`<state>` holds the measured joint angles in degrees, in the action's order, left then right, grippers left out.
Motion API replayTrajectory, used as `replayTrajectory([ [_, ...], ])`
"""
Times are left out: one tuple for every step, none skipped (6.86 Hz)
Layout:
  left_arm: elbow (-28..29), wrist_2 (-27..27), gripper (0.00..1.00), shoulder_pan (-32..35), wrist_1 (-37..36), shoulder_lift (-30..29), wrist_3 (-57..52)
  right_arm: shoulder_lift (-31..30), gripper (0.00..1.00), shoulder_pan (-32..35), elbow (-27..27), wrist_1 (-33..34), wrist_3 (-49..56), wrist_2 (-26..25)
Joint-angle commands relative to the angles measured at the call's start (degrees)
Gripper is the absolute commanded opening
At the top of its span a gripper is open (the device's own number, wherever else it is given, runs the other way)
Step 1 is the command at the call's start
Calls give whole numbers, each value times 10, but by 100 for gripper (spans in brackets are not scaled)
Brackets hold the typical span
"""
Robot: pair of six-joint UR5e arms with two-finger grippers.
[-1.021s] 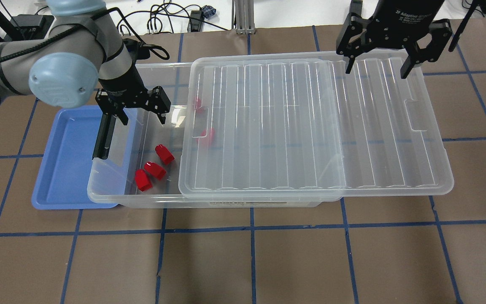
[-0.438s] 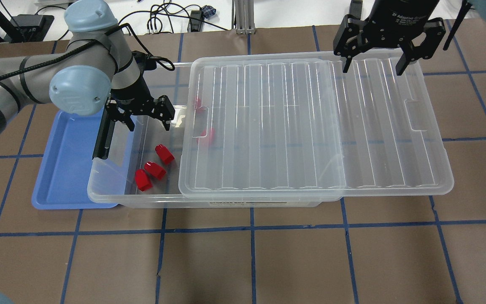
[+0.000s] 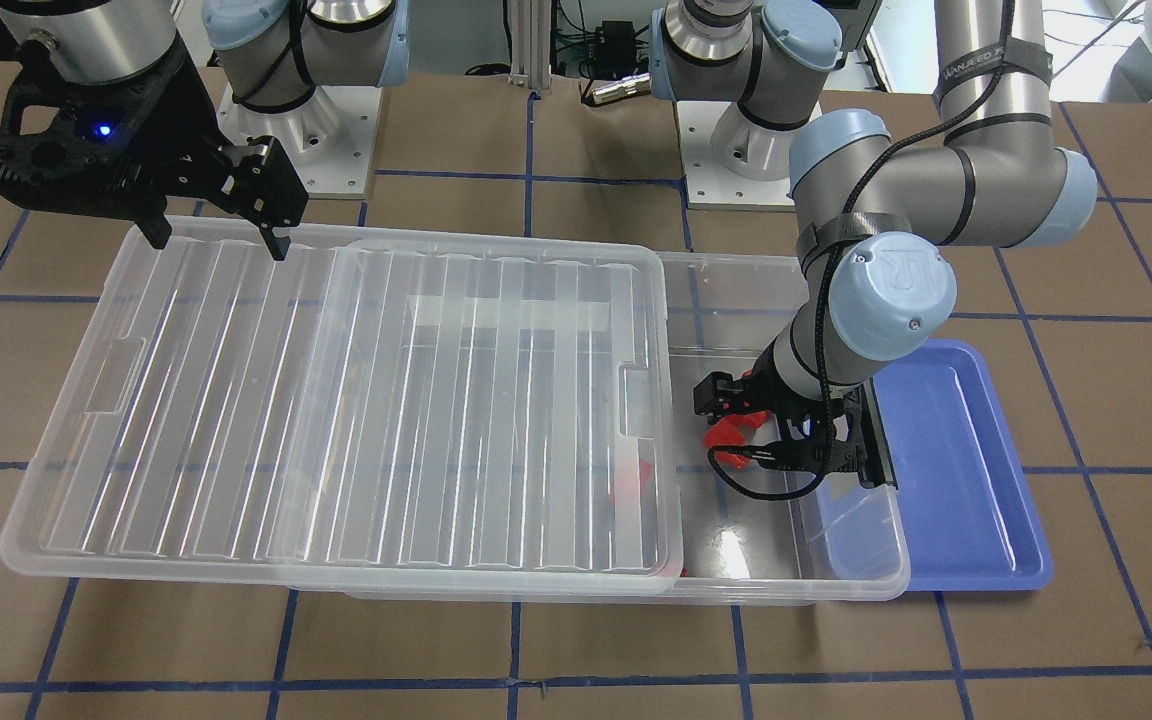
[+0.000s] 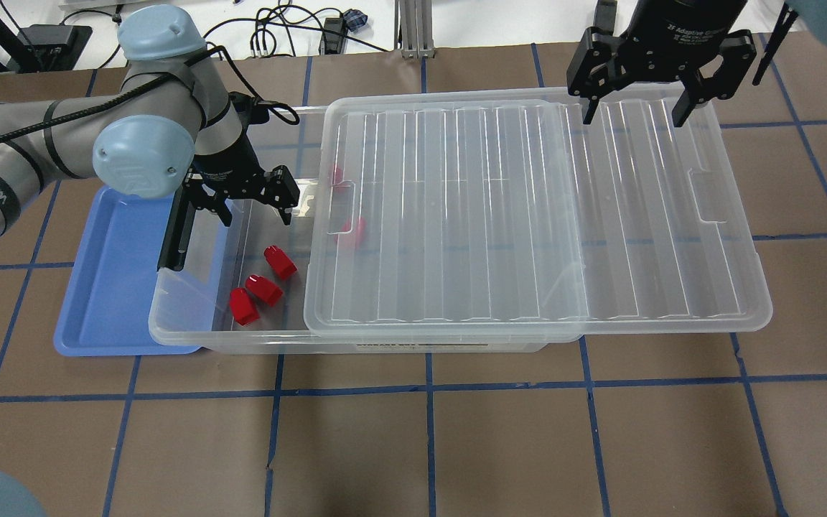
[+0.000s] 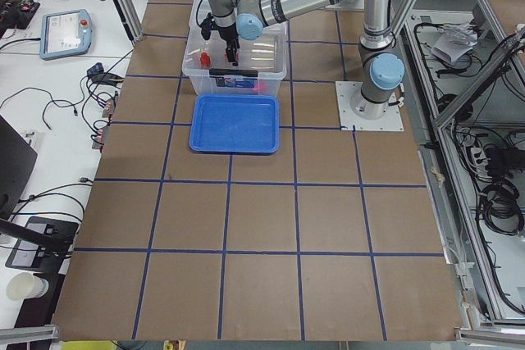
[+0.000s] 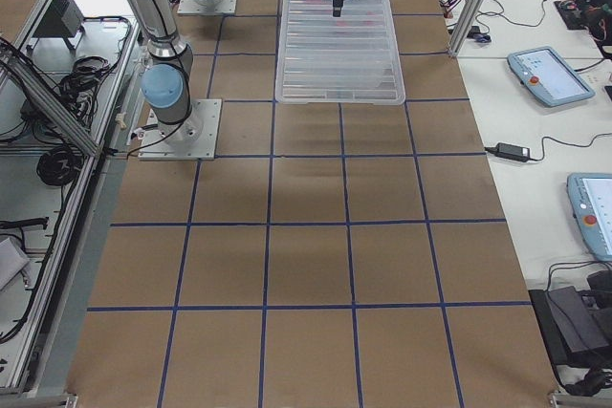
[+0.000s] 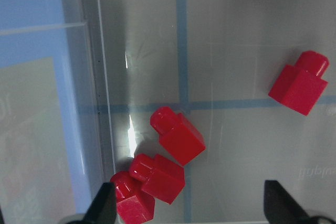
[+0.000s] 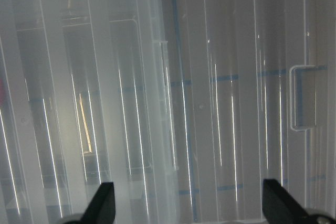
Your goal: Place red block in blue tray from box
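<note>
Red blocks (image 4: 263,288) lie in the open end of the clear box (image 4: 241,337), beside the blue tray (image 4: 108,287). Left claw (image 4: 255,208) hangs wide open, empty, above them; right claw (image 4: 634,118) gapes empty over the lid (image 4: 528,215).

Brown tabletop (image 4: 500,445), blue tape grid (image 4: 428,390); white side bench (image 5: 20,63), aluminium frame post (image 6: 469,2).

Six views
Overhead and front cameras face each other across the box (image 4: 191,309); sides stand far; wrists look down close.
</note>
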<state>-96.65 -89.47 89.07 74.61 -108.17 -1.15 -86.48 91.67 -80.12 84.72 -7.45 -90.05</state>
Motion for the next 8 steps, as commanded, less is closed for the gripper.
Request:
replayTrajectory([
  [-13, 0, 100, -5, -23, -6, 23, 0, 100, -1, 0, 0, 1, -2],
  [-37, 1, 100, -5, -70, -11, 41, 0, 100, -1, 0, 0, 1, -1],
  [-67, 1, 100, -6, -110, -11, 49, -4, 100, -1, 0, 0, 0, -1],
  [-79, 1, 100, -6, -130, -13, 75, -4, 100, -1, 0, 0, 0, -1],
  [-80, 1, 100, -5, -130, -13, 101, -4, 100, -1, 0, -1, -1, -1],
  [-85, 1, 100, -5, -129, -18, 116, -6, 100, -1, 0, -1, -1, 0],
  [-90, 2, 100, -5, -130, -20, 145, -6, 100, -1, 0, -1, -1, -1],
  [-95, 1, 100, -5, -130, -22, 146, -6, 100, -1, 0, -2, 0, -1],
])
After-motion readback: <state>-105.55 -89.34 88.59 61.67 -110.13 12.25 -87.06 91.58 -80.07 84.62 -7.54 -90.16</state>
